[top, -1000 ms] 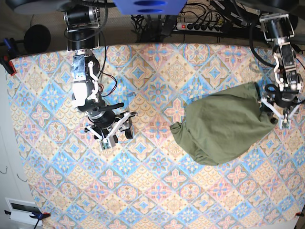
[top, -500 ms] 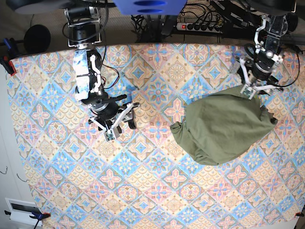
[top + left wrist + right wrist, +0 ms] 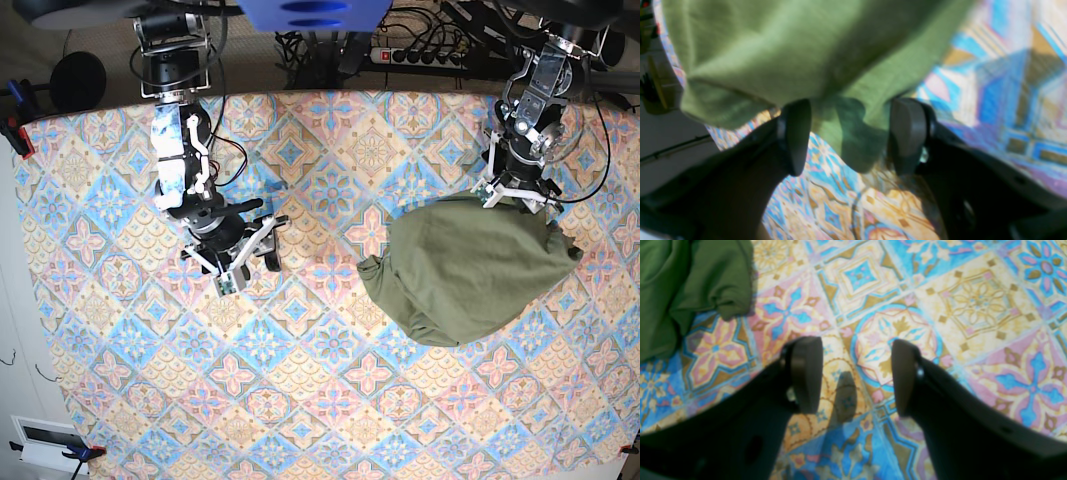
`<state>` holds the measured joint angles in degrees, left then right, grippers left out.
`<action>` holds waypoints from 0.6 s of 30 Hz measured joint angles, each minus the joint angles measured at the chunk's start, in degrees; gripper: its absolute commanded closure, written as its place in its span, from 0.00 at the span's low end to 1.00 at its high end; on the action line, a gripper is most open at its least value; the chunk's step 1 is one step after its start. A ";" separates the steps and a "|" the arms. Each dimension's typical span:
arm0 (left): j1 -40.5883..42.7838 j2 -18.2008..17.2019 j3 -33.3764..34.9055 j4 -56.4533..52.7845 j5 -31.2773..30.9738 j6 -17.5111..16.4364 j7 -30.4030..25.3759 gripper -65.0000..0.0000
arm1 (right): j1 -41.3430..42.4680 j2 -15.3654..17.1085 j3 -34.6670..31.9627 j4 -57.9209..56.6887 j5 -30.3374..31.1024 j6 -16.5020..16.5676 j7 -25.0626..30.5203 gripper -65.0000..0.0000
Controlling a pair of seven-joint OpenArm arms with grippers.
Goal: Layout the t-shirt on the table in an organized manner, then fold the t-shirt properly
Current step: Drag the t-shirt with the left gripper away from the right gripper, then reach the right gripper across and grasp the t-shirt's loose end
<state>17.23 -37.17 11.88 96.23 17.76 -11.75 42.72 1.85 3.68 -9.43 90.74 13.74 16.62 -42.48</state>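
The olive-green t-shirt (image 3: 470, 265) lies bunched in a rounded heap on the right half of the table (image 3: 330, 380). My left gripper (image 3: 518, 196) stands at the heap's far edge. In the left wrist view it (image 3: 850, 136) is open, and a hanging fold of the t-shirt (image 3: 773, 50) dips between the two fingers (image 3: 796, 136) without being pinched. My right gripper (image 3: 250, 262) hovers open over bare patterned cloth left of centre. The right wrist view shows nothing between its fingers (image 3: 806, 373), with a corner of the t-shirt (image 3: 690, 283) at the upper left.
A power strip (image 3: 420, 55) and cables lie beyond the table's far edge. Clamps (image 3: 15, 130) grip the table's left edge. A white box (image 3: 45, 440) sits off the near-left corner. The tablecloth (image 3: 973, 306) is flat around the right gripper.
My left gripper has moved from the t-shirt's right corner to its far edge and stayed open. The right arm has shifted slightly toward the far side. The t-shirt has barely moved.
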 measured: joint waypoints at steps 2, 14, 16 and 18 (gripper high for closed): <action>-0.39 0.02 0.00 -1.07 0.24 0.72 -1.73 0.48 | 0.00 -0.04 0.00 0.00 0.04 0.04 0.04 0.51; -0.87 1.49 -16.22 9.55 -7.98 -0.66 -1.81 1.00 | -0.15 -0.09 -0.02 -0.02 0.00 0.15 -0.15 0.52; -1.03 1.46 -18.64 12.98 -11.41 -0.74 -2.05 1.00 | -0.09 -0.02 0.00 -0.02 -0.13 0.02 -0.15 0.52; -0.76 1.31 -21.31 15.96 -13.27 -0.83 -2.01 1.00 | -0.28 0.00 -0.24 -0.02 -0.02 0.00 0.28 0.52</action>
<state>16.47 -35.86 -9.43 112.18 4.49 -12.58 40.71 1.56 3.68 -9.67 90.72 13.72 16.62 -42.19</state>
